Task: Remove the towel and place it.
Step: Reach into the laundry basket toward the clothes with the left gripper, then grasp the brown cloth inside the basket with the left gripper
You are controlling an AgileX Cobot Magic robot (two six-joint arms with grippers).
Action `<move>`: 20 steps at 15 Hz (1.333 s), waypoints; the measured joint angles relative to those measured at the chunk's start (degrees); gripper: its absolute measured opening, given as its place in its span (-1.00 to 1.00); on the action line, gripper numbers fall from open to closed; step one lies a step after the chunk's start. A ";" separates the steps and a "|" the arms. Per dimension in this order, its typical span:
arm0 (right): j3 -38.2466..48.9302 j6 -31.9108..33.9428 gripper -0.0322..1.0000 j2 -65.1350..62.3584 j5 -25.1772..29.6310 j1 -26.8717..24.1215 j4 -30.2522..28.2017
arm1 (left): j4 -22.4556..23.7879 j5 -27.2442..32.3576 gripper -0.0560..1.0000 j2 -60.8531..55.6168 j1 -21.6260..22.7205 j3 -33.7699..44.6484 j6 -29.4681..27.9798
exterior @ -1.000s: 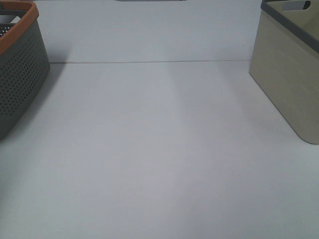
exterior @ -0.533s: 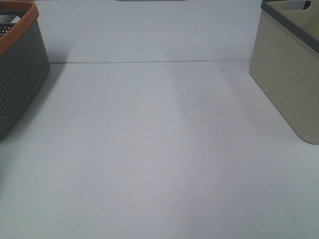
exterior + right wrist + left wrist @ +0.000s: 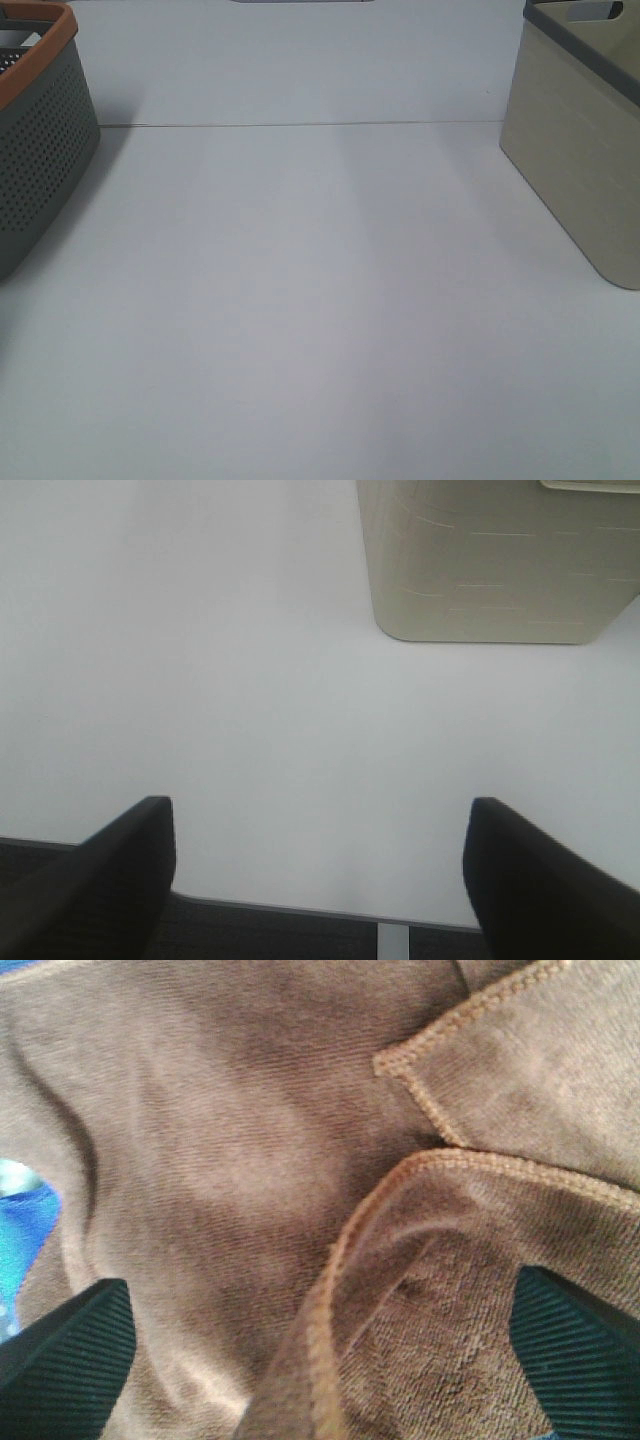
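A brown towel (image 3: 250,1140) with a stitched hem fills the left wrist view, crumpled and folded, very close to the camera. My left gripper (image 3: 320,1360) is open, its two dark fingers (image 3: 60,1360) wide apart with a fold of towel between them. A bit of blue (image 3: 25,1230) shows beside the towel. My right gripper (image 3: 320,880) is open and empty above the white table (image 3: 250,680), near its front edge. Neither gripper nor the towel shows in the exterior high view.
A grey perforated basket with an orange rim (image 3: 40,150) stands at the far left. A beige basket with a grey rim (image 3: 580,150) stands at the far right; it also shows in the right wrist view (image 3: 490,560). White table (image 3: 320,300) lies between them.
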 joint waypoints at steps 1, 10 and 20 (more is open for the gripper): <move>0.00 0.00 0.41 0.00 0.00 0.00 0.00 | 0.00 0.00 0.84 0.00 0.00 -0.06 0.06; 0.00 0.00 0.41 0.00 0.00 0.00 0.00 | -0.34 1.55 0.37 0.00 0.00 -0.11 0.11; 0.00 0.00 0.41 0.00 0.00 0.00 0.00 | -1.78 2.12 0.30 0.00 0.00 -0.11 -6.36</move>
